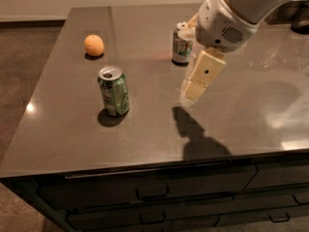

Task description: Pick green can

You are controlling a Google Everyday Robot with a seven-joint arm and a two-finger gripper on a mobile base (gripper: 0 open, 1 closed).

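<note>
The green can (114,91) stands upright on the dark grey counter (145,129), left of the middle, with a deep green body, white label marks and a silver top. My gripper (192,92) hangs from the white arm (227,13) that comes in from the upper right. It hovers above the counter, well to the right of the green can and apart from it. It holds nothing that I can see.
A paler silver-white can (181,45) with light green print stands behind my gripper, partly hidden by the arm. An orange (94,45) lies at the back left. The counter's front edge runs above dark drawers (154,192).
</note>
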